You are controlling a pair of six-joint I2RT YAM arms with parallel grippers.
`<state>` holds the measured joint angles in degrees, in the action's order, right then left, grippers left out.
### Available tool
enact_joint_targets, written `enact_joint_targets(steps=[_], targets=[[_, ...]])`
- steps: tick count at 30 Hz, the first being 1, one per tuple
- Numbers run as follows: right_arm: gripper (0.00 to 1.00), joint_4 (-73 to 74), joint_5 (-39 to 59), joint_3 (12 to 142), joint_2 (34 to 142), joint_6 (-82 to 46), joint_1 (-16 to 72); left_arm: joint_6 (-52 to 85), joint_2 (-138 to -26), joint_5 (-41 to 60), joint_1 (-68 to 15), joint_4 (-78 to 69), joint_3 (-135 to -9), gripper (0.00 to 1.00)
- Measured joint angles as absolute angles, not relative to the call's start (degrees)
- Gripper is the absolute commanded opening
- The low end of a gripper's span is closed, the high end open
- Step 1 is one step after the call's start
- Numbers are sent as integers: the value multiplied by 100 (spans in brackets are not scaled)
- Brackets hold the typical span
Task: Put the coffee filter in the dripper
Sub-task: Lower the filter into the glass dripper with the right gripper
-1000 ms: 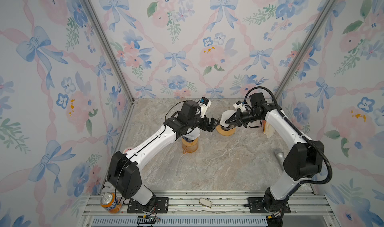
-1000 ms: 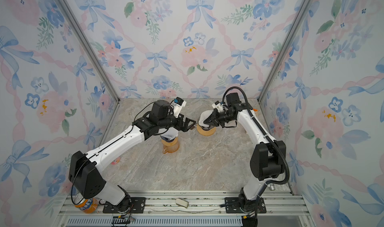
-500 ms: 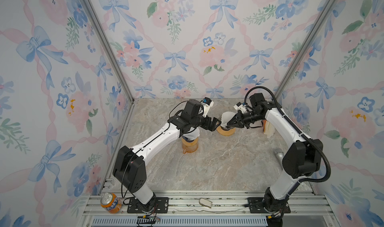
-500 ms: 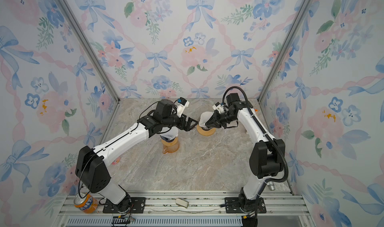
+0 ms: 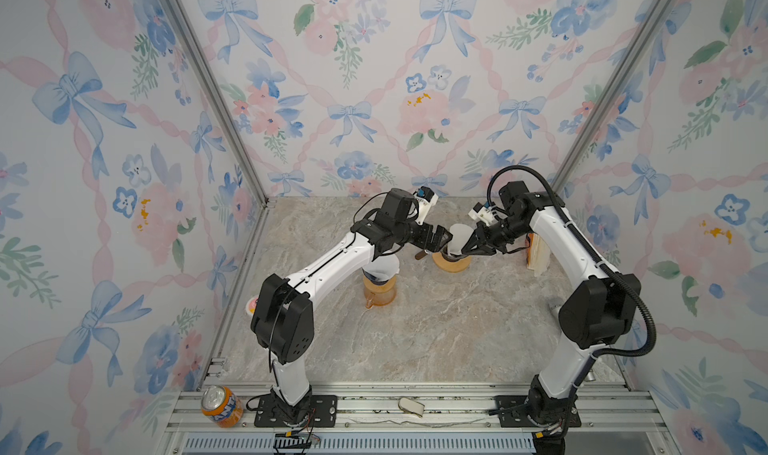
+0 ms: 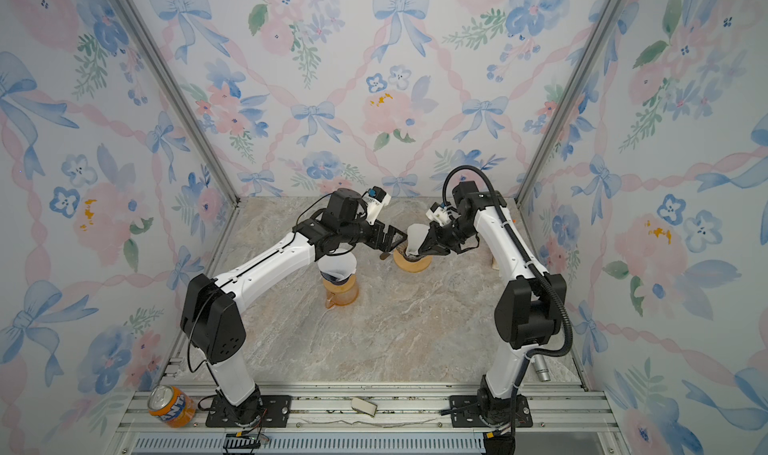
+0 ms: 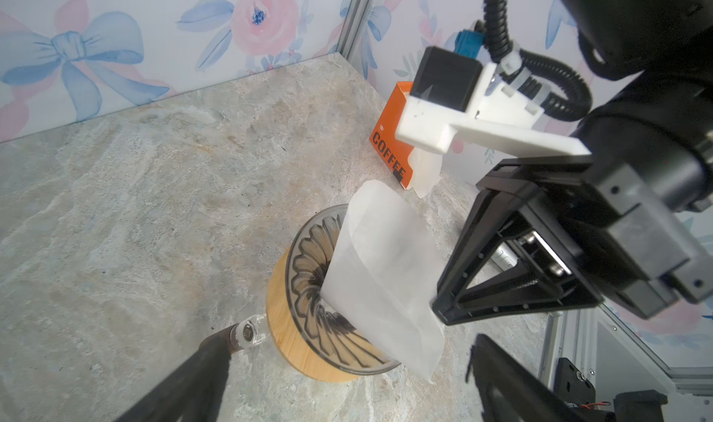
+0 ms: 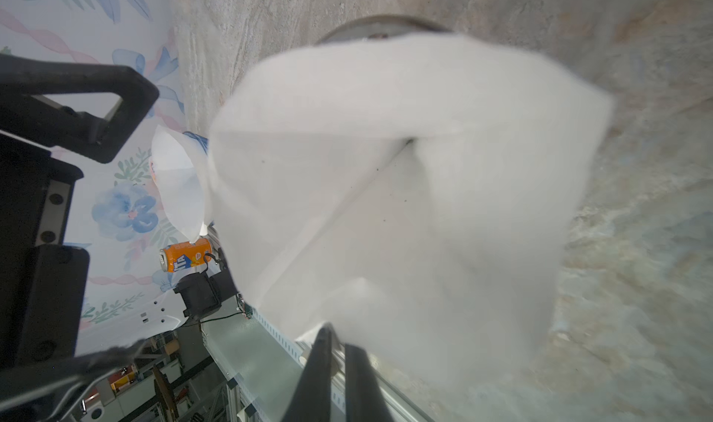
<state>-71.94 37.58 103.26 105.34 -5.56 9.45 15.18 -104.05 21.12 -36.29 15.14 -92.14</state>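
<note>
Seating step, unfinished.
The right hand [image 7: 438, 311] pinched the opened white paper coffee filter [image 7: 382, 269], tip inside the ribbed glass dripper [image 7: 308, 273]; the left hand [image 5: 441, 240] gaped alongside. Next, I reckoned: lower it.

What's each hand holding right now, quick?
Left hand: open, holding nothing.
Right hand: shut on the coffee filter, at the dripper.
</note>
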Motion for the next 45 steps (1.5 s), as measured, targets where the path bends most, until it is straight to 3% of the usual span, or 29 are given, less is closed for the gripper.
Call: enact_joint_targets(steps=[15, 26, 30, 39, 45], targets=[[15, -7765, 2812, 10978, 10785, 285, 1223, 1697, -10969, 2082, -3627, 1737, -9730, 93], [42, -7542, 2624, 10962, 10744, 421, 1288, 1852, -11122, 1922, -3581, 2008, -9730, 84], [47, -7076, 2510, 10785, 10414, 285, 1284, 1846, -11122, 1822, -3551, 2038, -9730, 83], [51, -6486, 2180, 10746, 10073, -113, 1247, 1802, -11122, 1778, -3420, 2053, -9732, 82], [49, -6202, 1900, 10711, 10141, -504, 1251, 1798, -11122, 1780, -3413, 2091, -9933, 82]])
